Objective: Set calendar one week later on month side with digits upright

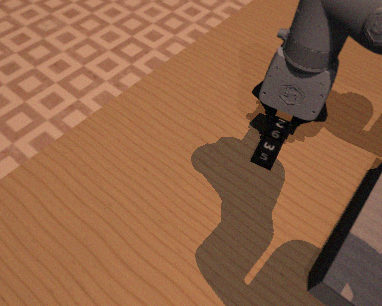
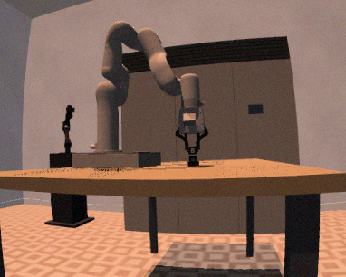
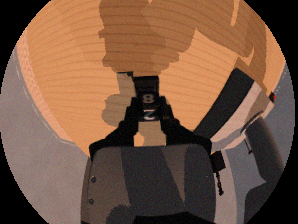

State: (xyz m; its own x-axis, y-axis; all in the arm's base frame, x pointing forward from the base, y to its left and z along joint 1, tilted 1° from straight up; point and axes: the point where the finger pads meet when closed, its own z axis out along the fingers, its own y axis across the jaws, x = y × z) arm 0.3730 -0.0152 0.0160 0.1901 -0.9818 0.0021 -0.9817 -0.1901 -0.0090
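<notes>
A black cube point(image 1: 276, 129) point(image 2: 193, 150) point(image 3: 149, 106) is between the fingers of my gripper point(image 1: 281, 121) point(image 2: 192, 148) point(image 3: 148, 104), which is shut on it. The top view shows a 2 and a 6 on it; the wrist view shows an 8 and a 2. A second black cube point(image 1: 265, 152) point(image 2: 193, 161) point(image 3: 146, 81) stands on the table, with a 3 and a 5 showing in the top view, the 3 turned sideways. The held cube is above table height and overlaps it in view; whether they touch is unclear. I cannot make out the tray or the month's name.
The wooden table point(image 1: 112, 200) point(image 2: 260, 178) carries the arm's grey base block point(image 1: 374, 215) point(image 2: 106, 159), whose black side point(image 3: 225, 105) is at the right in the wrist view. Shadows of the arm fall around the cubes. A small dark arm point(image 2: 67, 131) stands behind the table.
</notes>
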